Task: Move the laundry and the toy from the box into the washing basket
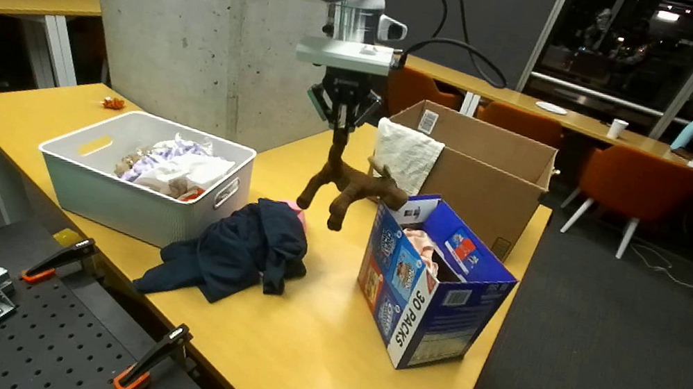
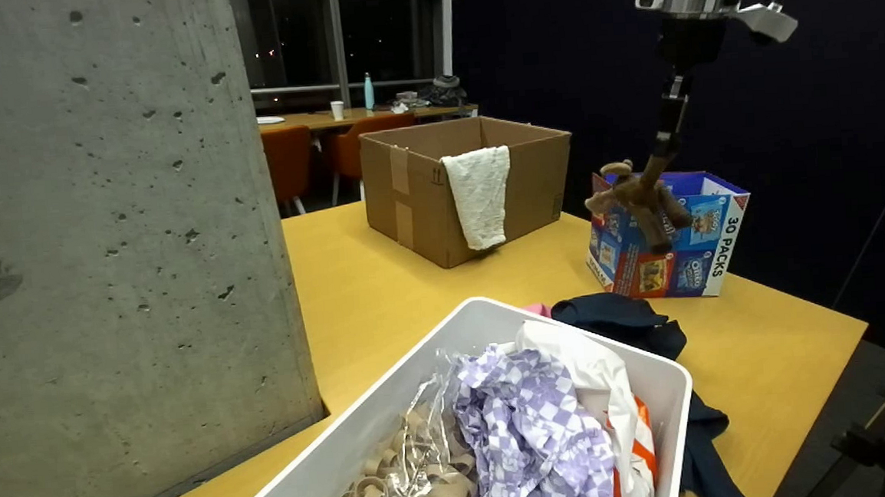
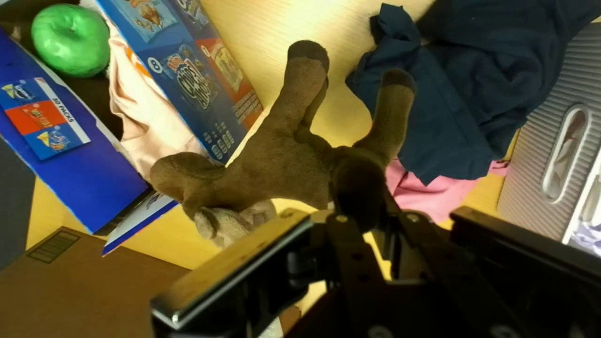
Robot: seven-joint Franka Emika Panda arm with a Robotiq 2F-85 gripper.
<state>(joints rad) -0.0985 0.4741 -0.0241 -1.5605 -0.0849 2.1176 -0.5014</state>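
Note:
My gripper (image 1: 342, 125) is shut on one leg of a brown plush toy animal (image 1: 353, 185). The toy hangs in the air, its head near the rim of a blue snack box (image 1: 388, 282); it also shows in the wrist view (image 3: 281, 164). In the wrist view, the blue box holds a pale pink cloth (image 3: 141, 122) and a green apple (image 3: 70, 40). The washing basket (image 1: 126, 207) holds a purple-white checked cloth (image 2: 530, 420), white cloth and a clear bag of beige strips. A navy cloth (image 1: 246, 245) lies over a pink one (image 3: 436, 192) beside the basket.
A large open cardboard box (image 1: 480, 192) stands behind the blue box, with a white cloth (image 1: 406, 155) hanging over its rim. A concrete pillar (image 2: 120, 260) borders the table. Clamps (image 1: 153, 359) sit at the table's edge. A small orange item (image 1: 113, 103) lies behind the basket.

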